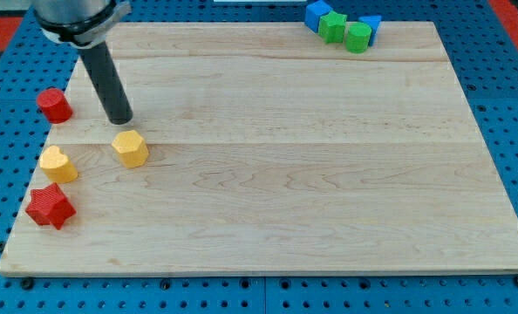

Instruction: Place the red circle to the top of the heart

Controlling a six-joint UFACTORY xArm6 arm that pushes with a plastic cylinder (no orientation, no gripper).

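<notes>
Red circle [55,105] at board's left edge, above yellow heart [58,164] | my tip [119,119] bare rod, no jaws, near yellow hexagon [131,149], right of circle | you nudge gently; circle risks leaving wooden board [285,174].

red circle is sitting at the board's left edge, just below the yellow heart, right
Not quite. In the camera view the red circle is at the board's left edge, but above the yellow heart, not below it. My tip stands to the circle's right.
</notes>
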